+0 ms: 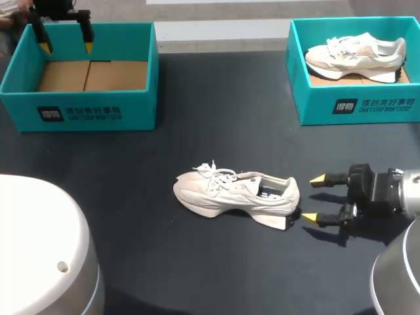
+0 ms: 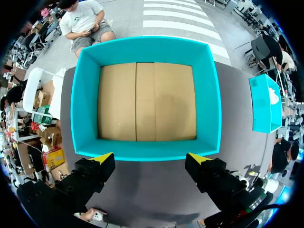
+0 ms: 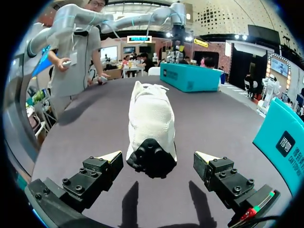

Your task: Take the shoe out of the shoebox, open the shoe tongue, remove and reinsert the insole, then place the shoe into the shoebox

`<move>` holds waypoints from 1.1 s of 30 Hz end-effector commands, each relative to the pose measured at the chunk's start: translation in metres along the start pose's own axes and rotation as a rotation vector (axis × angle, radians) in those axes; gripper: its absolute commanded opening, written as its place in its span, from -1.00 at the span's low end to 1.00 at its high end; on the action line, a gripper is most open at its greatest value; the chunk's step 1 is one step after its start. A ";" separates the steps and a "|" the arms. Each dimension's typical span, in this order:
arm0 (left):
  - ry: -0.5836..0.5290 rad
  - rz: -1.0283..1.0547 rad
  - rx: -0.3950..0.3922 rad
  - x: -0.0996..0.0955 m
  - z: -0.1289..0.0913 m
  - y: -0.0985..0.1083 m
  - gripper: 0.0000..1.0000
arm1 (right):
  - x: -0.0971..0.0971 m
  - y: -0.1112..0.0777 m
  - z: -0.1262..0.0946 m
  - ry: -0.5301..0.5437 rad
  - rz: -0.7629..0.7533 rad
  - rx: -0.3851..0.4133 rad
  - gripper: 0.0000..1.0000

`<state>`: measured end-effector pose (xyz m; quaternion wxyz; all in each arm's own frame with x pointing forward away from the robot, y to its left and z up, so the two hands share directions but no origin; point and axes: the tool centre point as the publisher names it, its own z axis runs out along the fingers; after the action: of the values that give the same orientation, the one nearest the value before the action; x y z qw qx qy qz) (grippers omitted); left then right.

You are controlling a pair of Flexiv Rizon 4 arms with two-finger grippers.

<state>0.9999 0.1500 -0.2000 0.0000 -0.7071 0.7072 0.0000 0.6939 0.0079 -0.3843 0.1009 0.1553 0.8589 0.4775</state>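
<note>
Right jaws apart; wrist view reveals black-heeled shoe (image 3: 152,114)

On the table (image 1: 197,269), just ahead of the right gripper (image 1: 314,198): the shoe (image 1: 230,193), heel nearest. Off to that gripper's right: a second shoebox (image 1: 357,105) holding another shoe (image 1: 354,58). Directly under the left gripper (image 1: 66,47): the shoebox (image 1: 79,111).

My left gripper (image 1: 66,46) and right gripper (image 1: 313,198) are black and blocky, with round screws along the fingers (image 3: 90,179) and bright yellow wedge tips, my right wrist (image 1: 410,190) silver, my left arm shell (image 1: 39,249) glossy white.
</note>
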 end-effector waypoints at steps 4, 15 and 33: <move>0.000 0.000 0.000 0.000 0.000 0.000 1.00 | 0.008 -0.001 0.017 -0.079 0.012 -0.009 1.00; 0.000 0.000 0.000 0.000 0.000 0.000 1.00 | 0.005 0.007 0.042 -0.064 0.009 -0.031 1.00; 0.000 0.000 0.000 0.000 0.000 0.000 1.00 | 0.003 0.013 0.075 -0.023 0.015 -0.066 1.00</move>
<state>0.9999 0.1499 -0.2000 0.0000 -0.7070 0.7072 0.0000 0.7111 0.0697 -0.4103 0.1134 0.1629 0.8389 0.5069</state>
